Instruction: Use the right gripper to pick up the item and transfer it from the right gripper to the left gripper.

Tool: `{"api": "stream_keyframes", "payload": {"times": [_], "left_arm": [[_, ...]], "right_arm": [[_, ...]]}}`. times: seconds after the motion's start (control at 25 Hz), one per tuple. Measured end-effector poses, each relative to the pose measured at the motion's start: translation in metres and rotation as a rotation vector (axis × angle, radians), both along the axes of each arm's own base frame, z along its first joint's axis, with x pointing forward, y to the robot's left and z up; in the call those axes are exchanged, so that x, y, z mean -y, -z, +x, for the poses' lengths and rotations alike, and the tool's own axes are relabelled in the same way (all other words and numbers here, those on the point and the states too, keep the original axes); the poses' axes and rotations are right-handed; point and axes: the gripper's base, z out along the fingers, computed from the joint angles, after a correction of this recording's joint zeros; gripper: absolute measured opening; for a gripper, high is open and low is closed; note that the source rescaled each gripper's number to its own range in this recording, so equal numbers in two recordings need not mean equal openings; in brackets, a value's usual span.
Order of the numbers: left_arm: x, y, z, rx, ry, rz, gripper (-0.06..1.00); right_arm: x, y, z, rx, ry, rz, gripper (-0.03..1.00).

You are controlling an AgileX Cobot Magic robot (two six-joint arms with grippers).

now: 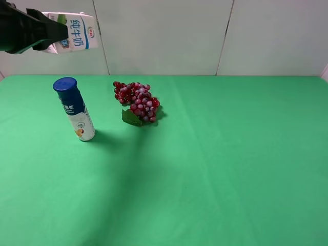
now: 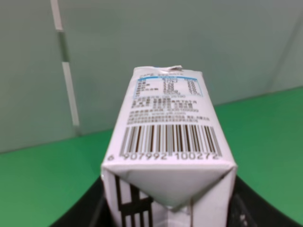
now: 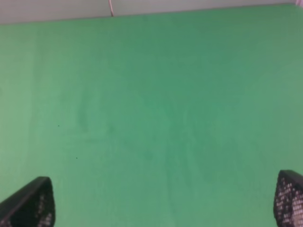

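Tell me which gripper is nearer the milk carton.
Left. The left gripper is shut on the milk carton, holding it up in the air at the far left. The right gripper hangs open over the green table, with no carton in its wrist view.

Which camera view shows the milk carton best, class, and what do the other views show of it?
The left wrist view: the milk carton stands large in the lower middle, barcode readable. The exterior high view shows it small at top left, partly covered by the left gripper holding it. The right wrist view shows none of it.
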Motion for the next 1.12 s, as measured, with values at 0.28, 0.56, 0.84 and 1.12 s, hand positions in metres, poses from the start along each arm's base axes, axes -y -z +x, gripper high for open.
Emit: {"api": "stream_keyframes", "payload": {"times": [0.28, 0.56, 0.84, 1.12], "left_arm": [[-0.012, -0.006, 0.005, 0.025, -0.122, 0.085, 0.0], [-0.025, -0.004, 0.007, 0.017, -0.244, 0.163, 0.0], [-0.044, 0.022, 0.0, -0.067, -0.276, 0.151, 0.0], [-0.059, 0.058, -0.015, -0.182, -0.283, 0.128, 0.0]], "right_arm": [[0.0, 0.0, 0.0, -0.001, 0.0, 0.0, 1.0], [0.0, 0.0, 0.0, -0.001, 0.0, 0.0, 1.0], [0.0, 0.0, 0.0, -0.001, 0.0, 0.0, 1.0], [0.0, 0.0, 0.0, -0.001, 0.0, 0.0, 1.0]]}}
